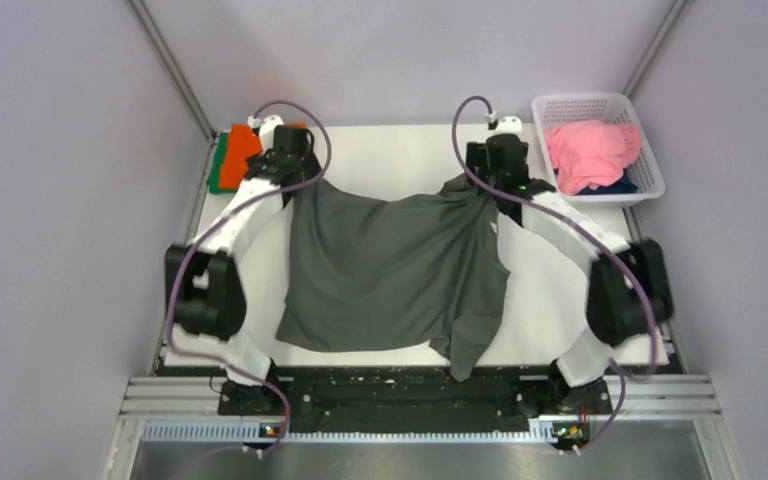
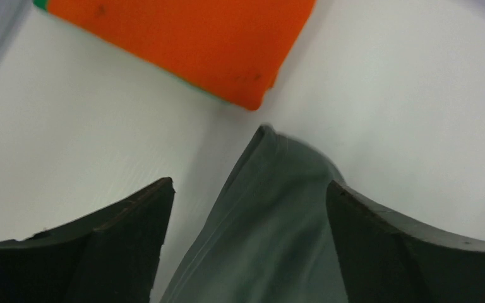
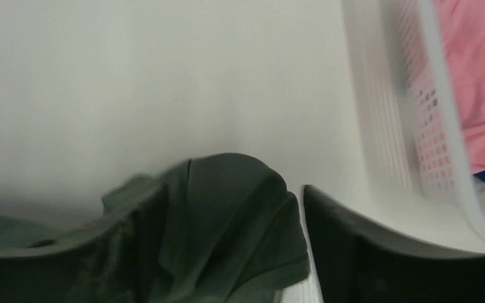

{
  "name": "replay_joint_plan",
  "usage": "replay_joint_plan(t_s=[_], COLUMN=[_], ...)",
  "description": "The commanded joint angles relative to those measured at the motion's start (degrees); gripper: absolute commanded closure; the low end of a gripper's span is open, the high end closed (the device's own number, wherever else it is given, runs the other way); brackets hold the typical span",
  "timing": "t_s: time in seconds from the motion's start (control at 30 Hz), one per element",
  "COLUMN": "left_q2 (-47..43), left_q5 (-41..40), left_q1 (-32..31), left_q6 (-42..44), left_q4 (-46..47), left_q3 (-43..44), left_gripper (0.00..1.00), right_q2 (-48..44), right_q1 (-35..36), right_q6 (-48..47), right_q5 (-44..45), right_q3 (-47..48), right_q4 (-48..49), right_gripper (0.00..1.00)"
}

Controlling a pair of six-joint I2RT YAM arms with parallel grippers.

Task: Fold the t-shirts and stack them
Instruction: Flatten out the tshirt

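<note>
Because both sets of jaws stand spread, with cloth lying loose between them rather than pinched, the dark grey t-shirt (image 1: 390, 265) is under no control at all. It lies open across the middle of the white surface (image 1: 400, 160), its 2 far corners at the left gripper (image 2: 247, 184) and the right gripper (image 3: 232, 189).

Trouble looks likeliest on the right, where the corner is heaped in folds between the fingers (image 3: 353, 252). A lift from there could snag that bunch and drag the shirt askew, and a fold made over it would probably come out crooked.

1 sleeve (image 1: 465, 355) reaches past the near edge of the surface, so a tug toward the far side might catch it on the rail (image 1: 400, 395).

On the left, the corner sits just short of the folded orange t-shirt (image 2: 177, 38), which has a green t-shirt (image 1: 218, 165) under it; a careless sweep could knock that stack.

The white basket (image 1: 600, 105), holding the pink t-shirt (image 1: 590, 150) and a navy t-shirt (image 1: 620, 185), stands just beside the right arm and could be nudged.
</note>
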Motion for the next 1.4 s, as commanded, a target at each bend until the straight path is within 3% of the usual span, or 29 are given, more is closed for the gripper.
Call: replay_joint_plan(t_s=[0.0,0.5,0.67,0.97,1.2,1.37], left_q2=[4.1,-16.7,-17.0,-2.5,10.0,16.5], left_q5=[3.2,21.9,29.2,31.1,31.2,31.6], left_q1=[1.6,-0.2,-1.6,-1.7,-1.8,-1.7], left_q6=[-3.6,-6.2,-8.0,-8.2,-7.4,-6.8], left_q4=[-10.1,-2.2,4.3,5.4,3.1,-0.2], left_q3=[10.6,-21.1,-28.9,-22.6,-9.8,1.6], left_gripper=[0.01,0.01,0.01,0.01,0.01,0.01], right_q2=[4.0,-13.4,-12.8,-1.2,9.0,15.6], right_q1=[-0.6,-0.6,-0.7,-2.2,-8.9,-12.2], right_q6=[6.1,9.7,12.3,15.0,16.5,14.2], right_q5=[-6.7,-21.4,-22.0,-16.4,-15.2,-13.9], right_q3=[8.3,-15.9,-21.6,-18.0,-10.3,1.1], right_q4=[-2.6,-7.0,-3.7,-1.5,-2.7,-4.1], right_gripper=[0.01,0.01,0.01,0.02,0.03,0.03])
